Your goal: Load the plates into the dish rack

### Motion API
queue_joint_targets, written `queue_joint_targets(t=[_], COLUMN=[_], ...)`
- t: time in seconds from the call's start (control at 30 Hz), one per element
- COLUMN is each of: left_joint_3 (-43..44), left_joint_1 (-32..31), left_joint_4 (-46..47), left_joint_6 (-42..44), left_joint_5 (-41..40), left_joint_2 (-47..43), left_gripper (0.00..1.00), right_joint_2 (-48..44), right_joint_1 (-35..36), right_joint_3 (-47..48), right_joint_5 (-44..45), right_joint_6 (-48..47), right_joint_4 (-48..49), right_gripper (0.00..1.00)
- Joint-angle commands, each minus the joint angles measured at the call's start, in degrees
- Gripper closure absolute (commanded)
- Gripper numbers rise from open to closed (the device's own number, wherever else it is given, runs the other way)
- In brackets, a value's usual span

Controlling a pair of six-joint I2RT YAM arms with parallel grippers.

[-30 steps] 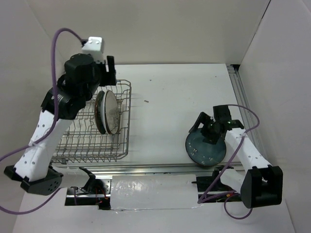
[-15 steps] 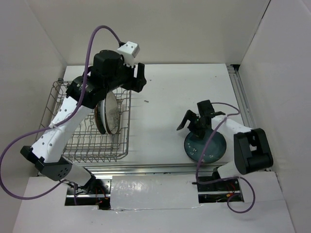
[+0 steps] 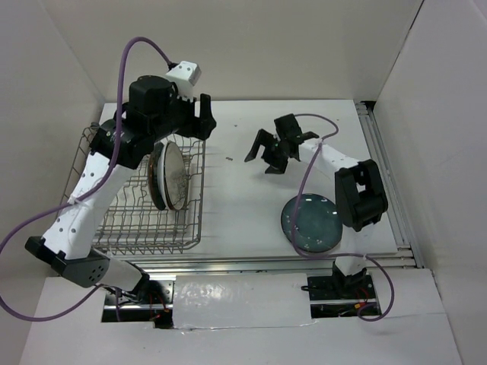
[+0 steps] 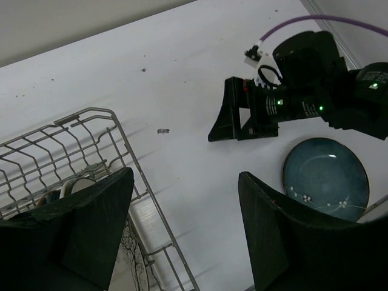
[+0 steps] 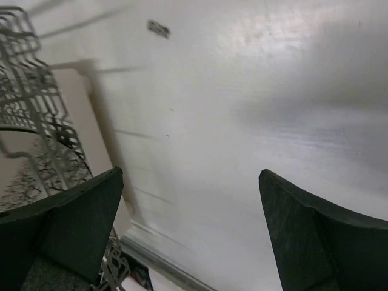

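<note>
You've got 1 dish rack, grey wire, w/ 3 plates I can count standing on edge in its right end: a cream plate w/ grey pattern, and a white plate and a darker-rimmed plate just left of it. 1 speckled dark teal plate lies flat on the table, well right of the rack. Left gripper hangs over the rack's far right corner, jaws spread & empty; right gripper is right of the rack, also spread wide, holding nothing.
</note>
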Motion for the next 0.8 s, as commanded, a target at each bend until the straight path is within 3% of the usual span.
queue_joint_targets(t=[0.0,0.17,0.3,0.4,0.5,0.63,0.77], left_joint_3=[-0.23,-0.84,-1.89,-3.82,-3.66,-4.35,-6.72], left_joint_1=[0.86,1.39,1.39,0.69,-0.80,-6.85,-11.35], left_joint_4=[1.75,1.84,1.84,2.81,2.72,3.77,5.61], left_joint_6=[-0.23,-0.14,-0.58,-1.28,-1.90,-3.39,-6.90], left_joint_5=[1.99,2.78,5.42,8.31,10.60,14.46,18.33], left_joint_2=[-2.15,-2.41,-2.15,-1.89,-0.66,3.72,9.53], left_gripper=[0.18,0.18,0.18,0.18,0.18,0.18,0.18], right_joint_2=[-4.30,-19.23,-33.55,-46.80,-54.20,-56.70,-49.24], right_joint_1=[0.34,-3.07,-9.14,-13.62,-15.74,-20.65,-27.07], right_joint_3=[6.82,-0.72,-19.22,-29.87,-37.18,-41.52,-33.99], right_joint_5=[4.88,14.21,18.52,20.11,19.15,18.26,15.90], right_joint_6=[-3.76,-5.61,-3.07,0.53,3.52,5.56,4.23], right_joint_4=[-6.32,-12.29,-15.55,-18.27,-18.99,-15.14,-14.24], right_gripper=[0.00,0.00,0.00,0.00,0.00,0.00,0.00])
